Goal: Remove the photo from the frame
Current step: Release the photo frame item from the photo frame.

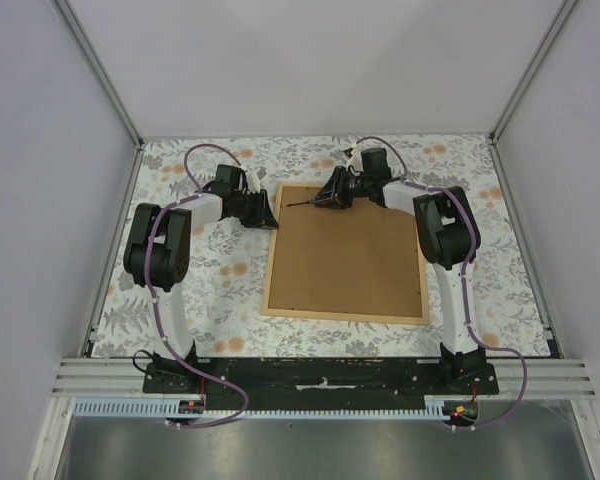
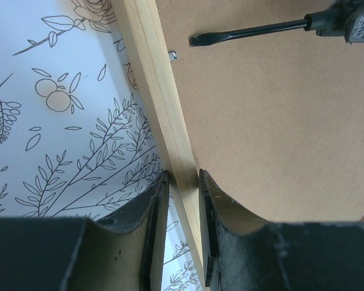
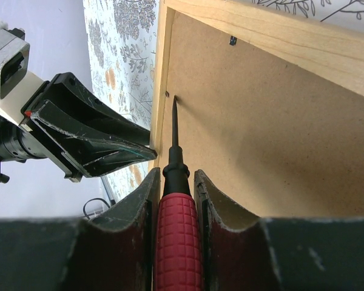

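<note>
Between the right fingers (image 3: 215, 212) a red-handled screwdriver (image 3: 176, 230) is clamped, its blade pointing left toward a small metal tab (image 3: 167, 94) at the far-left corner of the frame (image 2: 158, 103), which lies back-up on the desk (image 1: 210, 290), its left rail pinched by the left fingers (image 2: 148, 224), the photo presumably hidden under its brown board (image 1: 345, 255).

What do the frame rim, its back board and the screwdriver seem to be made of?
Frame rim: pale, unfinished-looking wood with faint grain lines.
Back board: brown hardboard or fibreboard, matte and finely speckled, with no grain.
Screwdriver: dark metal shaft; red handle with a moulded grid, probably rubber or plastic.
</note>
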{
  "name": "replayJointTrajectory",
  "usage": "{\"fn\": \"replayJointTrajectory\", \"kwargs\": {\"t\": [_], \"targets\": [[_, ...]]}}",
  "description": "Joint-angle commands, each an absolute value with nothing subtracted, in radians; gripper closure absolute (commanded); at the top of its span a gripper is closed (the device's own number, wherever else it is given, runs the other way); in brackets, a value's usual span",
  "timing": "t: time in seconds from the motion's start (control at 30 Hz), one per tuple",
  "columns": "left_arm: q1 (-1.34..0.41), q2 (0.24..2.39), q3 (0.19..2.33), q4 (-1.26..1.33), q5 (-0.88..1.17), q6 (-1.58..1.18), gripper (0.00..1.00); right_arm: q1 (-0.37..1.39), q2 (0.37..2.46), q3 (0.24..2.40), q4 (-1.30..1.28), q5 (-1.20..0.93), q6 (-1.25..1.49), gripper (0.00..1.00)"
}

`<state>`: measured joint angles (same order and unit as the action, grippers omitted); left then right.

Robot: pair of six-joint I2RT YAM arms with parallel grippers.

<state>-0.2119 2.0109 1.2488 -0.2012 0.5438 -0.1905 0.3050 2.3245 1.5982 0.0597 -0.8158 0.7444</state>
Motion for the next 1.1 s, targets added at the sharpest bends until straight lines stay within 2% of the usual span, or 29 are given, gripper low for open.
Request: {"fn": "replayJointTrajectory", "kwargs": {"t": [0.0, 0.53, 1.07], "targets": [[-0.218, 2.034, 1.244, -0.272, 0.482, -0.190, 0.68, 0.319, 2.347, 1.629, 0.069, -0.827, 0.732, 1.00], [-0.218, 2.028, 1.244, -0.275, 0.488, -0.190, 0.68, 0.344, 2.393, 1.680, 0.021, -0.822, 0.703, 1.00], [-0.218, 2.019, 1.241, -0.278, 0.480, -0.187, 0.68, 0.296, 2.322, 1.623, 0.031, -0.834, 0.701, 1.00]]}}
